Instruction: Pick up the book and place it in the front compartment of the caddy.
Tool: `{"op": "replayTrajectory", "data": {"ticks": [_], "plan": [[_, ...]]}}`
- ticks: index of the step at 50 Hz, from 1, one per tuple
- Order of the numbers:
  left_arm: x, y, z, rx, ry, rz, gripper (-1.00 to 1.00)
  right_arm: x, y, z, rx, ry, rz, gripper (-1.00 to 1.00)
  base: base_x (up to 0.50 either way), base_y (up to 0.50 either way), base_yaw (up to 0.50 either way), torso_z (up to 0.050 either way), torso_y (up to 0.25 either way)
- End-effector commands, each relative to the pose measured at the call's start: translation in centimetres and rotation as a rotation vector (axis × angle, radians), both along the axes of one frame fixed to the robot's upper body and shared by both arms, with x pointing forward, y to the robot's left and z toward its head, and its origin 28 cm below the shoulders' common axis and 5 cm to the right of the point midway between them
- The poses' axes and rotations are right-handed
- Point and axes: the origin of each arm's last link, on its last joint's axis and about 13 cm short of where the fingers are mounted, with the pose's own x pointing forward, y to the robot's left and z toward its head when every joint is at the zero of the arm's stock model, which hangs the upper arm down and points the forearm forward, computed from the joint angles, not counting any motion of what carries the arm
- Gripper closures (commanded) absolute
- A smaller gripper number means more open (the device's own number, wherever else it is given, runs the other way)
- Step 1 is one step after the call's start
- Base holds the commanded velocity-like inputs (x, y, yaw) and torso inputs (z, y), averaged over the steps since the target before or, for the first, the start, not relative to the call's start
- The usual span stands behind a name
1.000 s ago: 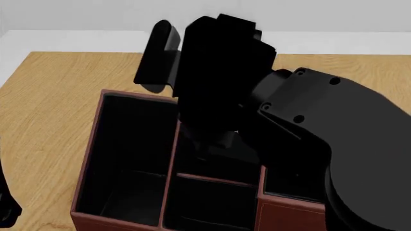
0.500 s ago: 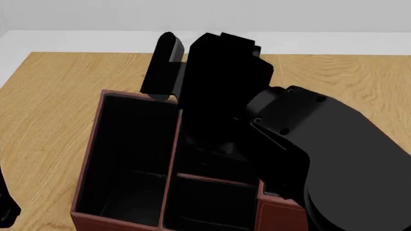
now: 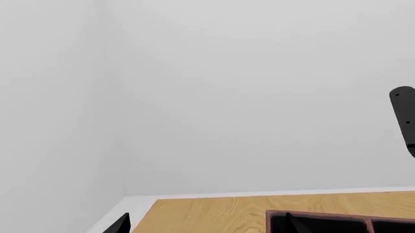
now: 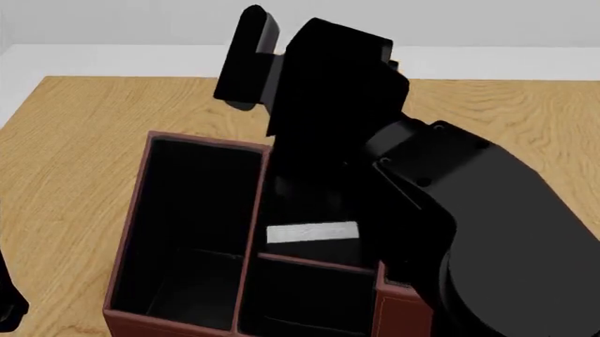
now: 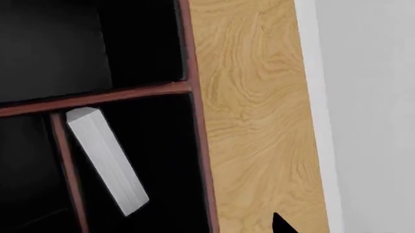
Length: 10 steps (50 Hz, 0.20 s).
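The book (image 4: 312, 232) stands in the caddy's far compartment (image 4: 302, 200), its white page edge up beside the short cross divider. In the right wrist view the book (image 5: 107, 160) leans free, touched by no finger. The caddy (image 4: 140, 210) is red-brown with a black lining. My right gripper (image 4: 267, 77) hangs open above the caddy's far rim, holding nothing. Only one fingertip (image 5: 283, 225) shows in its wrist view. My left gripper (image 4: 8, 309) sits at the lower left, away from the caddy (image 3: 324, 214), open, with one fingertip (image 3: 120, 224) showing.
The caddy (image 5: 194, 145) rests on a wooden table (image 4: 75, 140) that ends at a white floor strip and a grey wall beyond. My right arm (image 4: 487, 232) covers the caddy's right side. The right gripper's finger (image 3: 405, 116) shows in the left wrist view.
My right gripper has risen up and away from the caddy. The book's white page edge now shows uncovered in the compartment, no longer under the gripper.
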Motion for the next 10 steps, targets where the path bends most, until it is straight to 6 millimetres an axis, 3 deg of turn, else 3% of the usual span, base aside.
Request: {"op": "replayTrajectory", "data": {"ticks": [1,10], "plan": [[0.0,-0.1,0.1,0.000,-0.004,-0.002,-1.00,-0.5,-0.4,3.1,0.063,-0.096,-0.015,-1.00,0.00,0.00,0.00,0.000,0.000],[-0.1,0.0,0.3,0.001,-0.006,0.000,-1.00,-3.5,-0.3,5.4,0.178,-0.169,0.007,-1.00,0.00,0.00,0.00,0.000,0.000]]}}
